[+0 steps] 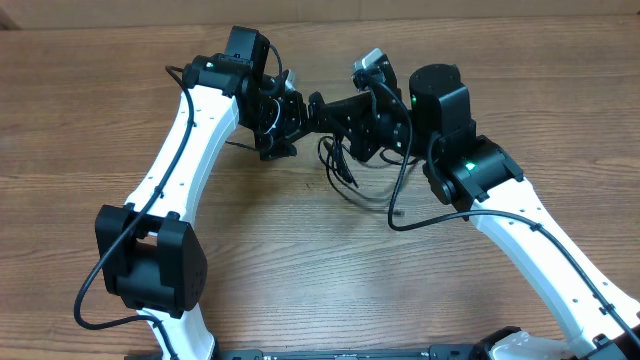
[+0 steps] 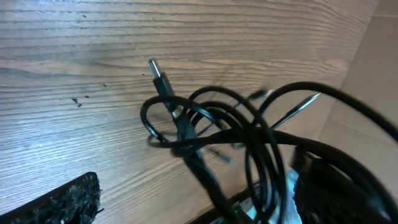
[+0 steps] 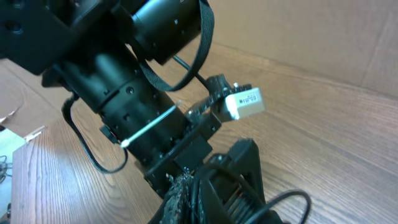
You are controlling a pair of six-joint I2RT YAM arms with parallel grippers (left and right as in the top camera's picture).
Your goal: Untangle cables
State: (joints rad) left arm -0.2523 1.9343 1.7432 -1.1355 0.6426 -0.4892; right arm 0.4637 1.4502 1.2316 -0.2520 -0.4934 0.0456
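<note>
The cables are a tangle of thin black cords that hangs down to the table between the two arms. In the left wrist view the cables form overlapping loops just above the wood, and a silver-tipped plug sticks up at the left. My right gripper is shut, and in its own view the right gripper pinches a thin black cord between its pads. My left gripper faces it, wide open. Seen from the wrist, the left gripper has the cords passing between its fingers without being pinched.
The wooden table stretches to the left and far side. A tan cardboard surface borders the table on the right. A thick black arm wire sags onto the table by the right arm. The left arm's wrist sits close ahead of my right gripper.
</note>
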